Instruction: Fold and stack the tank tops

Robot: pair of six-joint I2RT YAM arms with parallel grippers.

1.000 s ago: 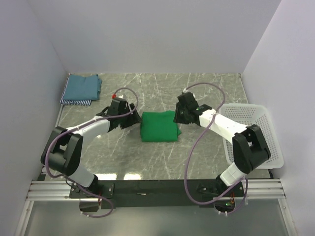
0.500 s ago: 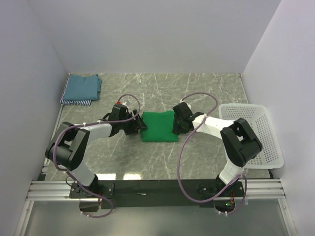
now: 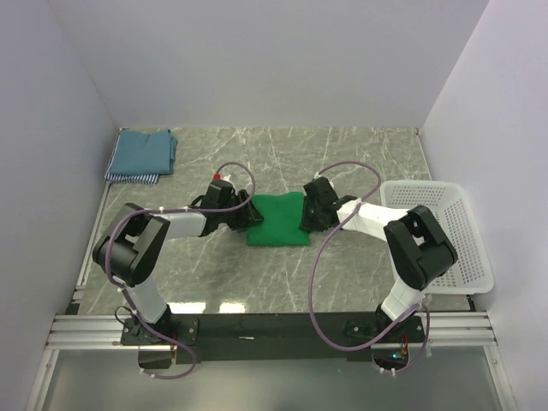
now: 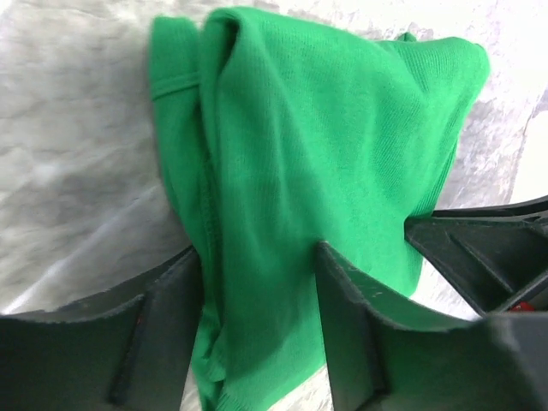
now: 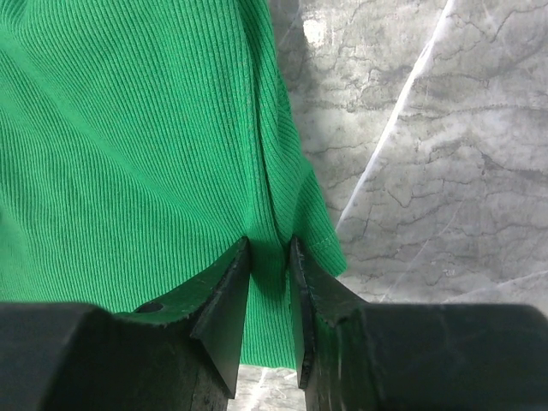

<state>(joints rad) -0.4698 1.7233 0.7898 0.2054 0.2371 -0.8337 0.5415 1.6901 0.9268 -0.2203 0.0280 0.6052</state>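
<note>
The bright green tank top (image 3: 278, 219) lies folded on the marble table, in the middle. My left gripper (image 3: 249, 216) is at its left edge, jaws apart and straddling a fold of the green fabric (image 4: 325, 137). My right gripper (image 3: 307, 217) is at its right edge, jaws pinched on a ridge of the green fabric (image 5: 128, 128) near the hem. The teal-blue tank top (image 3: 142, 151) lies folded at the far left corner, on top of the striped one (image 3: 132, 178), of which only an edge shows.
A white mesh basket (image 3: 454, 257) stands at the right edge of the table, beside the right arm. Grey walls close in the table at the left, back and right. Both arms' cables loop above the table near the green top.
Both grippers have come down and inward onto the green top's two side edges. The right gripper has closed on the fabric. The stack at the far left has not moved.
</note>
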